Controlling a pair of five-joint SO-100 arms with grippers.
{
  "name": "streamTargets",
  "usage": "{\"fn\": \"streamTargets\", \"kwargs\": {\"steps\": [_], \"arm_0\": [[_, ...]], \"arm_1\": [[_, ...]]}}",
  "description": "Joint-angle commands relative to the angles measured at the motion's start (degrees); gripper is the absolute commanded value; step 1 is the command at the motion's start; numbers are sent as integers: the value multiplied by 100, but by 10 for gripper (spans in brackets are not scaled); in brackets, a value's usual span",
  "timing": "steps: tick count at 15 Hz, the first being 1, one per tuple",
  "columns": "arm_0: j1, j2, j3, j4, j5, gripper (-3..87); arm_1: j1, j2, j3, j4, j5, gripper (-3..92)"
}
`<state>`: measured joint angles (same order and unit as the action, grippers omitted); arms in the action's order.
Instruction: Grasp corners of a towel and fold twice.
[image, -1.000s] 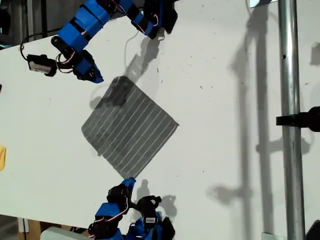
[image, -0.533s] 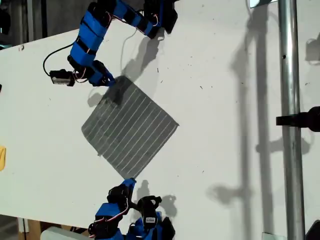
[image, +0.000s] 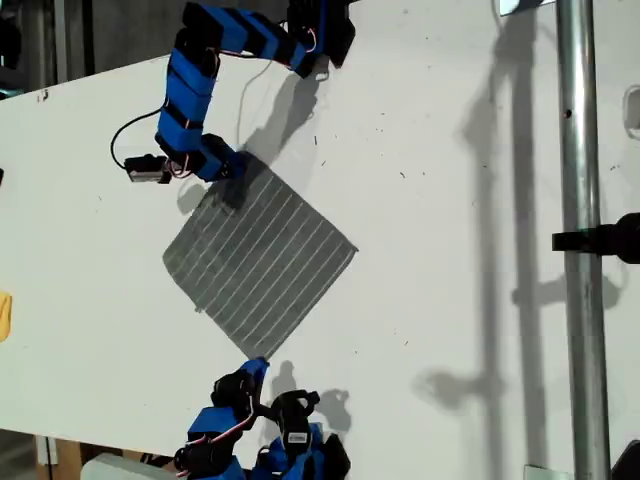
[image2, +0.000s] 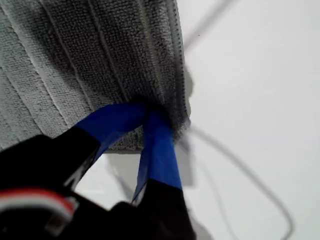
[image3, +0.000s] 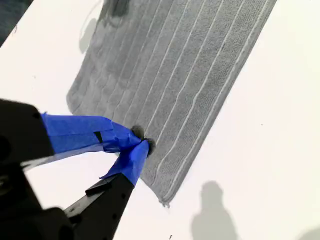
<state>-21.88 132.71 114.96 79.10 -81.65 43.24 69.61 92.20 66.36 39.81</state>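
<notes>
Towel (image: 260, 262) lies flat as a diamond mid-worktop (image: 430, 250). Over the last second my first gripper (image2: 150, 115) swung in from the far edge onto the far corner (image: 243, 168), fingers now pinched together on the cloth. My second gripper (image3: 137, 145) clamps the near corner (both ends held), so lifting for the first fold looks ready

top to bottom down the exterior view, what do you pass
my first claw at the towel's upper corner → towel → my second claw at its lower corner
</notes>
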Motion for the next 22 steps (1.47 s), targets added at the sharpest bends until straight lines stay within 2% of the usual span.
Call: {"fn": "streamTargets", "kwargs": {"steps": [1,7,11,13,15,19,22], "arm_0": [[-88,0,-202,35,35,-29],[-26,167,-62,53,0,-29],[35,483,114,79,-53,-29],[70,598,211,97,-79,-29],[105,606,229,79,-79,-29],[176,554,44,105,-79,-29],[475,62,-615,237,-378,-29]], "arm_1": [[-404,176,-35,167,290,-3],[-2048,1274,-193,1072,1582,-3],[-3226,1503,-387,1301,2558,-3],[-3516,1441,-378,1327,2839,-3],[-3146,1556,-360,1767,2602,-3],[-2013,2540,-1397,2936,1591,-3],[-1538,2716,-1969,3278,1143,-3]]}}
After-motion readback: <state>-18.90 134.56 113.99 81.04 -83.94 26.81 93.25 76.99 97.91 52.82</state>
